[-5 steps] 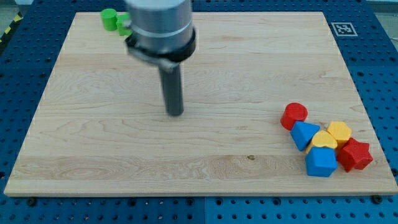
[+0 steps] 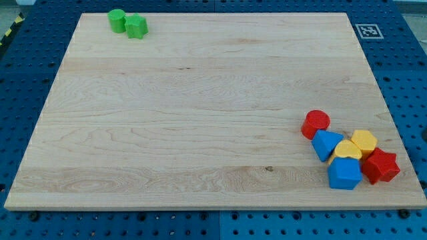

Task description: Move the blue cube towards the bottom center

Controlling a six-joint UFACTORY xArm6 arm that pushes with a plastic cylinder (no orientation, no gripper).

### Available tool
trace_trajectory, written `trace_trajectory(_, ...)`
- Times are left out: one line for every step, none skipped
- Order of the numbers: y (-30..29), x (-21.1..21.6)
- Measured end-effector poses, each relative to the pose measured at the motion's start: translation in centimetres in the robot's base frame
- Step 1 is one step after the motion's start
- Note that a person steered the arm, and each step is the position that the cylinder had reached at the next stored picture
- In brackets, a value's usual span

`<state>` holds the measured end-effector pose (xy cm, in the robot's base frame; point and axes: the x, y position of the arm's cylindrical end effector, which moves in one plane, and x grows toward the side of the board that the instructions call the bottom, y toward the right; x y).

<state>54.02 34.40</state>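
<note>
So, nearest the view's bottom edge, over at the right, sits the blue cube (image 2: 344,173) (chunky, facets a bit hard to read); it's touching the red star-ish block (image 2: 381,165) on its right and the yellow heart-shaped block (image 2: 347,149) just above it; next up the cluster there's a blue wedge-like block (image 2: 325,143) pressed against the heart's left side, and a yellow block (image 2: 364,141) (looks hexagonal-ish) on the heart's right; the red cylinder (image 2: 315,123) caps the bunch, touching the blue wedge; all of this is huddled in the bottom right corner of the wooden board (image 2: 187,113); way off at the view's top left, two green blocks sit side by side, a green cylinder (image 2: 117,20) and a green faceted block (image 2: 137,26); my tip just shows at the view's right edge, so it stands to the right of the blocks.
</note>
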Motion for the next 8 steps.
trace_trajectory(0.0, 1.0)
trace_trajectory(-2.8, 4.1)
trace_trajectory(-5.5, 4.3)
trace_trajectory(-7.5, 4.3)
trace_trajectory(-8.9, 4.3)
trace_trajectory(-10.6, 4.2)
trace_trajectory(-11.3, 4.2)
trace_trajectory(-9.6, 4.3)
